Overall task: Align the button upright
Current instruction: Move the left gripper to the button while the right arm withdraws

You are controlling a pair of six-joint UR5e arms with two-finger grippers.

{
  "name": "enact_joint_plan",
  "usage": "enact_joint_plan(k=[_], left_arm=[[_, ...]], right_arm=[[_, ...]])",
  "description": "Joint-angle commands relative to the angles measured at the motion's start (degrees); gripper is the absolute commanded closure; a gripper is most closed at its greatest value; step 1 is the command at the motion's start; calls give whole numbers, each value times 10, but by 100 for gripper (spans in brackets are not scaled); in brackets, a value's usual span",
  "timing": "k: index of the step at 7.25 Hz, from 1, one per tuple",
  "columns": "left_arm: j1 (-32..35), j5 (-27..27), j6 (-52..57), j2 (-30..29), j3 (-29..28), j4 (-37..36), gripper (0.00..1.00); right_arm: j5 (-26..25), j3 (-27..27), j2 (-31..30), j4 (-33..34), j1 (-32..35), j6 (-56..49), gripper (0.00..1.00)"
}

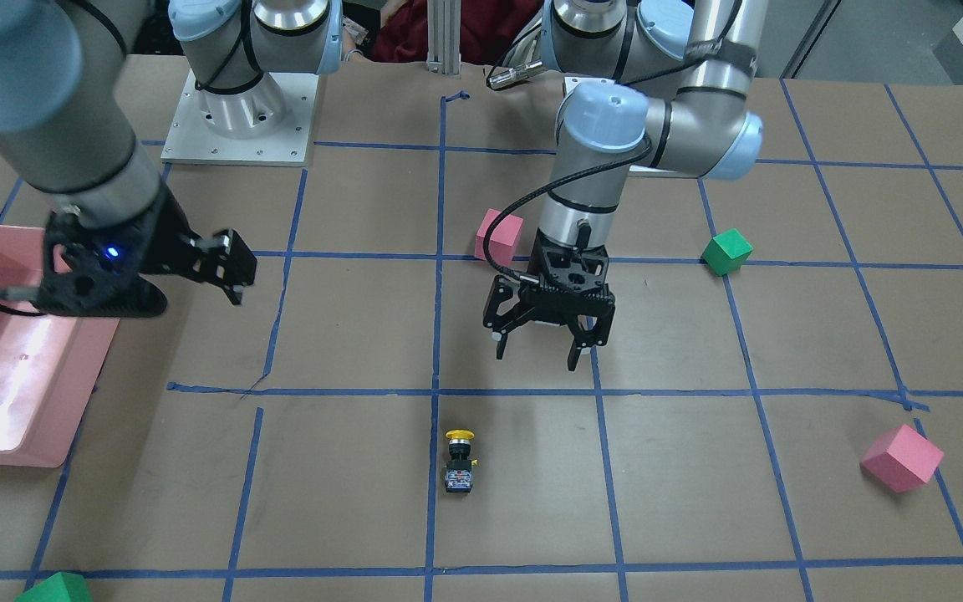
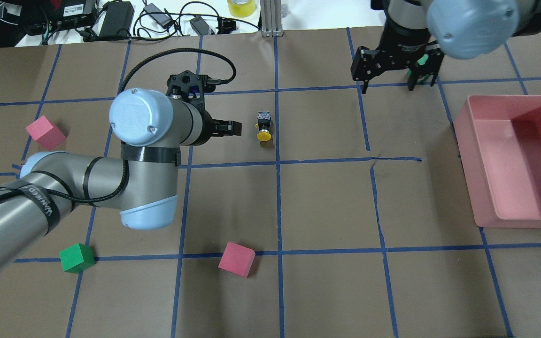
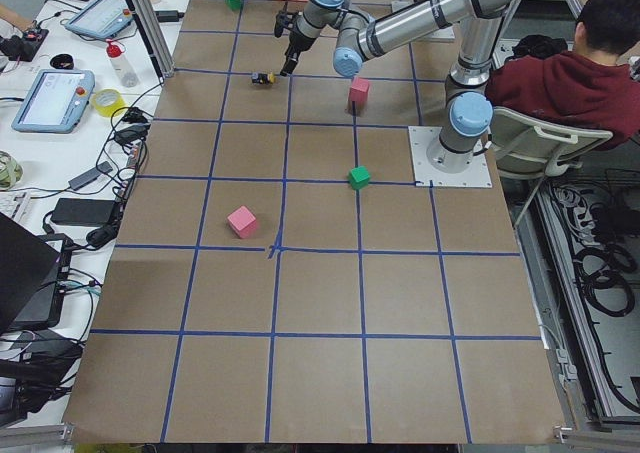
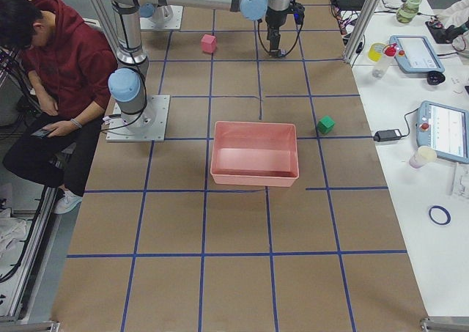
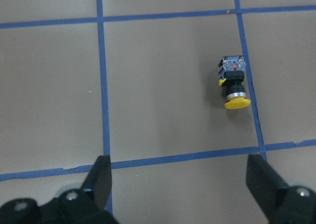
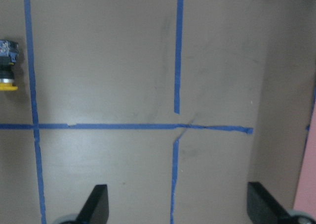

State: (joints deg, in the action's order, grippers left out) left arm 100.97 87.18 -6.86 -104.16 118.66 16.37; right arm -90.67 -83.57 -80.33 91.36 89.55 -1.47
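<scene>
The button (image 1: 459, 461) lies on its side on the brown table, next to a blue tape line, with its yellow cap toward the robot and its grey base block away. It also shows in the overhead view (image 2: 264, 127), the left wrist view (image 5: 233, 83) and at the left edge of the right wrist view (image 6: 8, 66). My left gripper (image 1: 538, 355) is open and empty. It hangs above the table a short way to the robot's side of the button (image 2: 233, 127). My right gripper (image 2: 388, 87) is open and empty, well off to the button's right (image 1: 231, 280).
A pink bin (image 2: 510, 96) stands at the right of the table. Pink cubes (image 2: 45, 132) (image 2: 236, 259) and a green cube (image 2: 77, 257) lie on the left half. Another green cube (image 4: 325, 124) lies beyond the bin, near the right gripper.
</scene>
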Motion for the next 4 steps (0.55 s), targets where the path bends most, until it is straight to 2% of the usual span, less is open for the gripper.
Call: enact_joint_plan(k=[1, 2, 4], left_arm=[[19, 9, -53, -99, -3, -166, 0], [21, 20, -92, -135, -12, -225, 0], [58, 74, -149, -201, -64, -256, 0]], right_arm=[[1, 1, -29, -39, -8, -6, 0], [0, 5, -36, -49, -3, -6, 0], [3, 1, -40, -47, 7, -6, 0]])
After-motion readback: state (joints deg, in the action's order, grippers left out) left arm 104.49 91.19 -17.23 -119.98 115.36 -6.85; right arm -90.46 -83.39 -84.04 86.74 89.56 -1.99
